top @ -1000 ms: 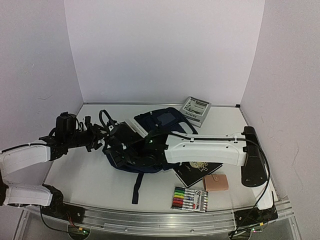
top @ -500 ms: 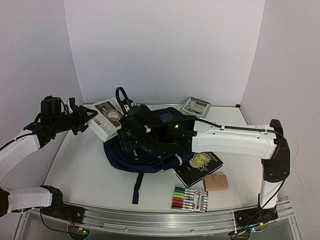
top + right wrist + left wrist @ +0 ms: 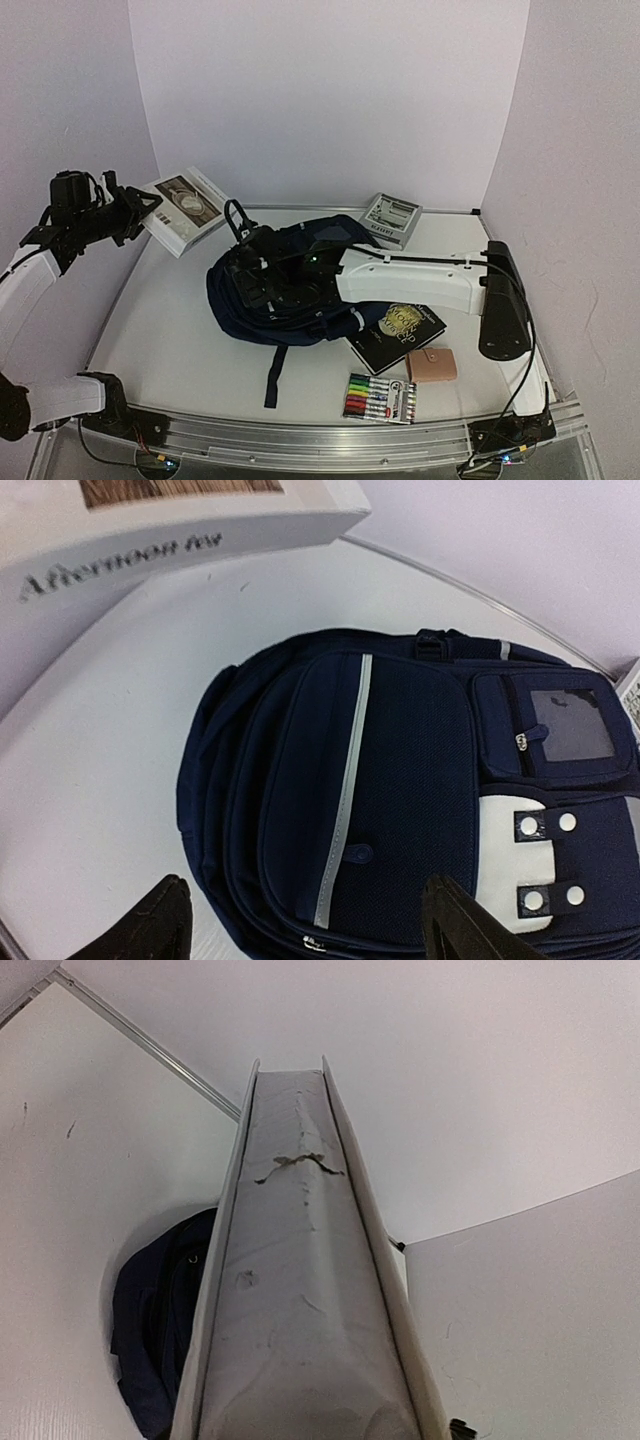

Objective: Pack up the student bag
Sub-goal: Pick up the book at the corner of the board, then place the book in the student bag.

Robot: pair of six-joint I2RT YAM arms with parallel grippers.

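The student bag (image 3: 300, 300) lies flat in the middle of the table, navy with a grey stripe and light front patches (image 3: 505, 845). My left gripper (image 3: 133, 213) is raised at the far left, shut on a white book (image 3: 185, 208) held in the air. In the left wrist view the book's page edge (image 3: 290, 1300) fills the centre and hides the fingers. My right gripper (image 3: 250, 283) hovers over the bag's left side. Its two fingertips (image 3: 165, 920) stand wide apart with nothing between them, the striped front pocket (image 3: 350, 800) below.
A black book (image 3: 400, 335) lies right of the bag, partly under it. A tan wallet (image 3: 433, 366) and a pack of markers (image 3: 380, 398) sit near the front edge. A grey box (image 3: 390, 218) stands at the back. A dark strap (image 3: 275, 375) trails forward.
My left arm has swung up and away to the far left with the white book. My right gripper has opened and settled lower over the bag's left side.
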